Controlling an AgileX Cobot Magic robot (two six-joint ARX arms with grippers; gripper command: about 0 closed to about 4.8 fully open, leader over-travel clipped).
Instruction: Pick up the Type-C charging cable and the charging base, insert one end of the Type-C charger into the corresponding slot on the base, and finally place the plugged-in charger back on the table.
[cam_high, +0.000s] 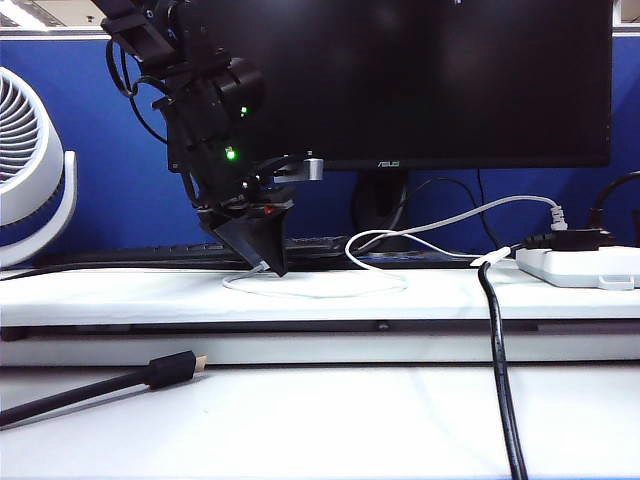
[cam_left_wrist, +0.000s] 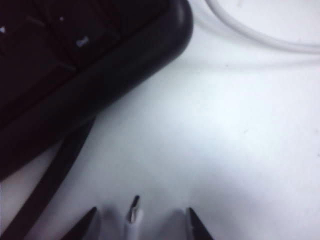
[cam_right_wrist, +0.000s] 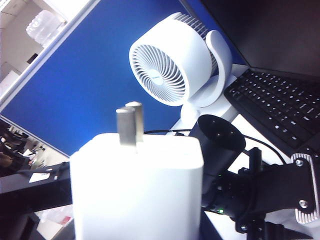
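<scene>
Left gripper (cam_high: 262, 268) down at the raised white table (cam_high: 120, 295) shelf, left of centre, just in front of the black keyboard (cam_left_wrist: 75, 65). Jaws spread wide, nothing clamped; the plug end of the Type-C charging cable (cam_left_wrist: 133, 216) lies between the fingertips (cam_left_wrist: 197, 227), untouched as far as the blurred close view lets me judge. Cable (cam_high: 320, 290) loops rightward along the shelf toward the white power strip (cam_high: 585, 265) at far right.

Right gripper out of the exterior view. Its wrist camera is filled by the charging base (cam_right_wrist: 137, 190), metal prongs up, apparently held, though the fingers themselves are hidden, so I cannot tell the grip. White fan (cam_right_wrist: 172, 67) behind it, at the far left.

Black gold-tipped cable (cam_high: 150, 375) lies near left.
</scene>
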